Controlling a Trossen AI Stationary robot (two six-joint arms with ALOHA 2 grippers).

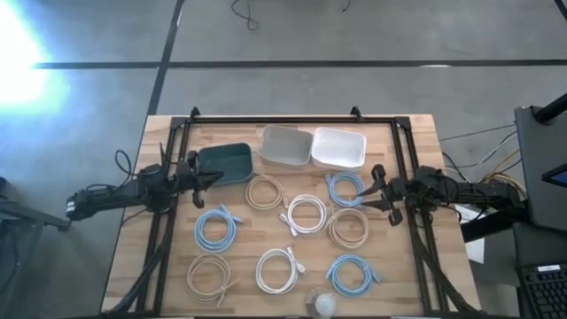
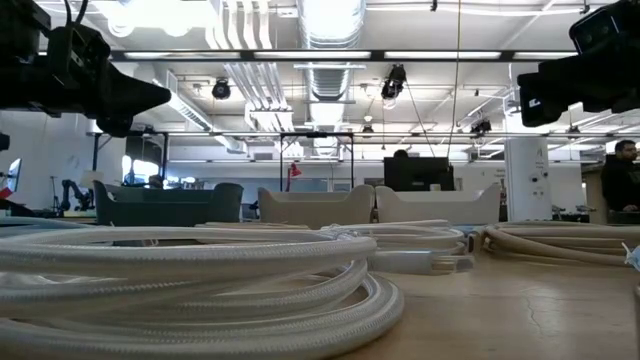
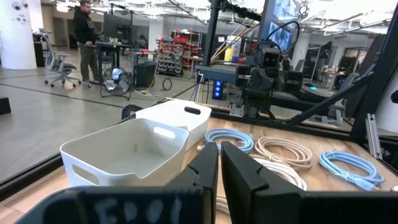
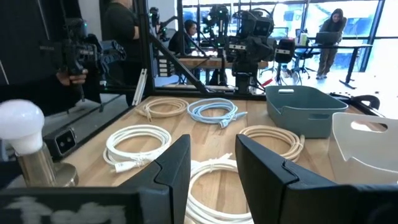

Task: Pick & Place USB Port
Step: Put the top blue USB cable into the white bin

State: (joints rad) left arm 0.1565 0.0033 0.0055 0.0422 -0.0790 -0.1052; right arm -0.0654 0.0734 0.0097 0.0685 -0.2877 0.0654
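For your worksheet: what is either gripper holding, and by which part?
Nothing. The left gripper is shut and empty; the right gripper is open and empty.

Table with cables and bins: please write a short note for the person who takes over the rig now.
Left gripper: shut, empty, hovering beside the dark teal bin.
Right gripper: open, empty, hovering at the right side next to a blue cable.
Things: eight coiled cables lie on the table, blue, white and beige. Three bins stand in a row at the far edge: dark teal, grey bin, white bin.
Done: nothing visible; the bins look empty.
Left: pick cables and place them in bins.
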